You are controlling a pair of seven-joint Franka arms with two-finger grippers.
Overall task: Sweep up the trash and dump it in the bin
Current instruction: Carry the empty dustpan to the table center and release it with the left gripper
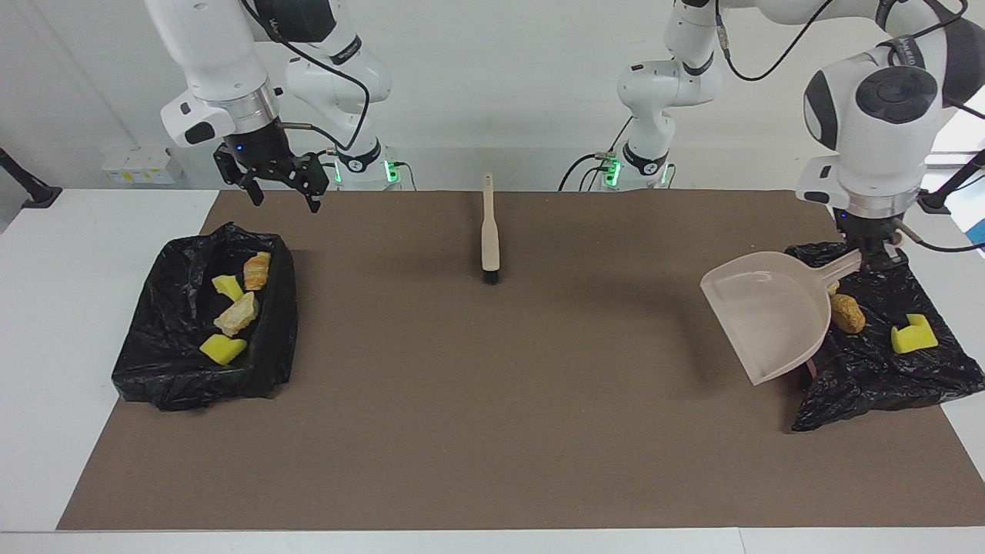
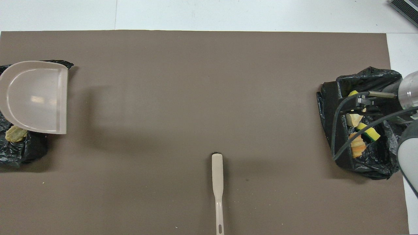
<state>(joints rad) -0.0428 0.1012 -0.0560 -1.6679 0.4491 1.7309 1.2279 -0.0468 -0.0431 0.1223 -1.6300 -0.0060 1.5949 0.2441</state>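
My left gripper [image 1: 874,257] is shut on the handle of the beige dustpan [image 1: 769,315], which hangs over the inner edge of the black-bagged bin [image 1: 877,369] at the left arm's end. A brown lump [image 1: 846,313] and a yellow sponge chunk [image 1: 913,338] of trash lie in that bin. From overhead, the dustpan [image 2: 36,96] covers most of this bin [image 2: 19,153], and a pale lump [image 2: 15,133] shows beside it. My right gripper [image 1: 283,196] hangs open and holds nothing, over the robots' edge of the second bin [image 1: 208,369]. That bin holds several scraps, among them a yellow chunk [image 1: 222,348].
The beige brush [image 1: 489,235] lies on the brown mat [image 1: 492,400] at mid-table near the robots, bristles pointing away from them; overhead it shows as the brush [image 2: 217,176]. The right arm's wrist and cable overhang the second bin [image 2: 336,130] in the overhead view.
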